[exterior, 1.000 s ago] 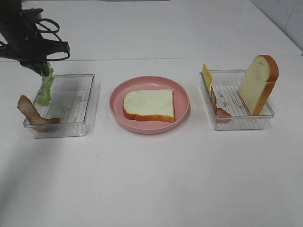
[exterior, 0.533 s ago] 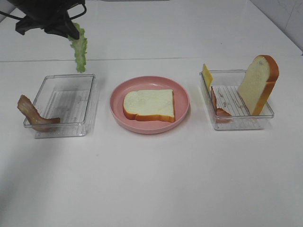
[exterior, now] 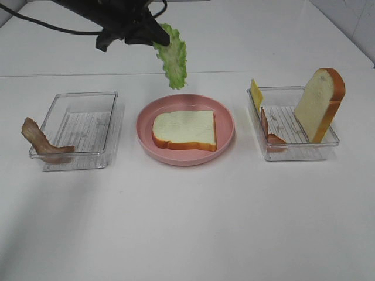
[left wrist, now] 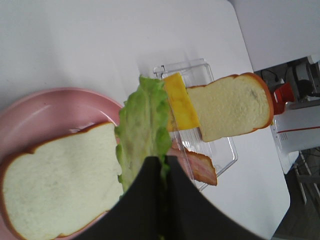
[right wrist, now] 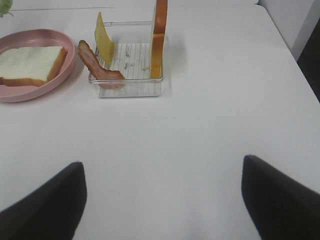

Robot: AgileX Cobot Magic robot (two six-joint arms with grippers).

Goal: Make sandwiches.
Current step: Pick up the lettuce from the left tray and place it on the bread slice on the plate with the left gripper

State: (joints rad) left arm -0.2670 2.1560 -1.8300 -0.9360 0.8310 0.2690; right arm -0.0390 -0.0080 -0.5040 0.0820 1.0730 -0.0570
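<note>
Hanging lettuce, high view: the lettuce (exterior: 174, 58) dangles in the upper middle of the frame, over the far rim of the pink plate (exterior: 225, 126). A second ago it hung over the left tray (exterior: 82, 93).
Meaning for the task: the first filling has been carried across. By my judgement it only needs lowering onto the bread slice (exterior: 184, 130), which lies flat on the plate.
Left fingers, high view: the left fingers (exterior: 146, 35) pinch the lettuce by its upper end, clear of plate and bread.
Left tray, high view: only a bacon strip (exterior: 41, 140) is left, draped over its near left corner.
Right tray, high view: the right tray (exterior: 293, 155) holds the second bread slice (exterior: 319, 105) standing upright, the cheese (exterior: 256, 93) and a meat strip (exterior: 270, 133).
Left fingers, left wrist view: the left fingers (left wrist: 145, 192) are clamped tight on the lettuce (left wrist: 142, 125), with no gap visible between them.
Lettuce, left wrist view: the leaf overlaps the edge of the bread slice (left wrist: 60, 180) on the plate (left wrist: 40, 110), with the cheese (left wrist: 180, 100) beyond it.
Right fingers, right wrist view: the right fingers (right wrist: 47, 205) are spread wide and hold nothing, above bare tabletop (right wrist: 200, 125).
Right tray, right wrist view: the right tray (right wrist: 130, 89) sits well apart from these fingers, and its contents are untouched.
</note>
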